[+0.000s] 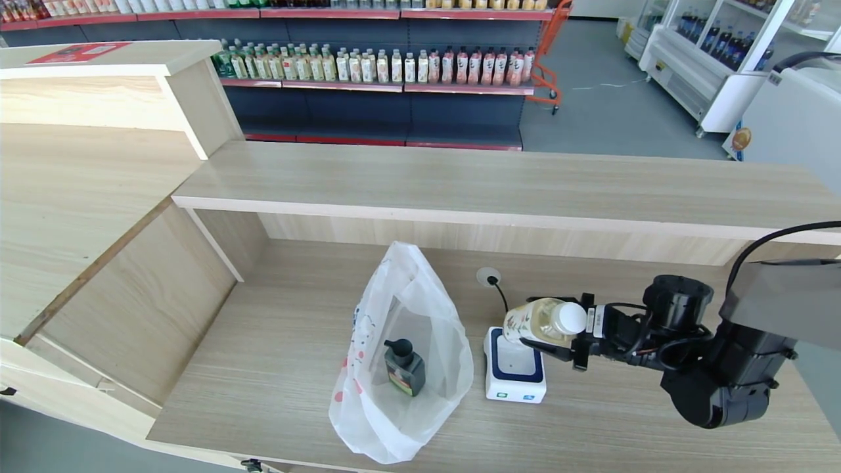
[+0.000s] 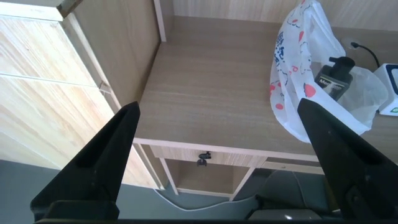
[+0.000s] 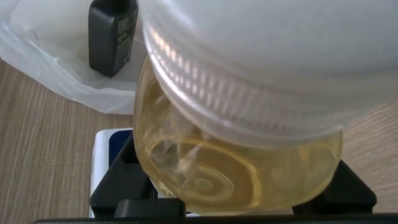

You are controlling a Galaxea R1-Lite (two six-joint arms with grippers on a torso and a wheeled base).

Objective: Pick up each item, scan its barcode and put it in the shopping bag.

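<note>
Right hand (image 1: 557, 328): clamped on bottle (image 1: 529, 322), held on its side, cap toward the wrist, just above scanner (image 1: 516, 376). Step in hand, by judgement: scanning. To do well: roll the barcode down to face the scanner window, keep bottle level and steady, grip firm on the smooth round body. Bag (image 1: 430, 315): stands open on worktop (image 1: 263, 368), just left of scanner; holds one dark pump bottle (image 1: 403, 369), upright. Left hand (image 2: 217, 109): wide, holding nothing, beyond worktop's near edge, left of bag.

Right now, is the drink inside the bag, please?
No, the right gripper holds the drink over the scanner, beside the bag.
</note>
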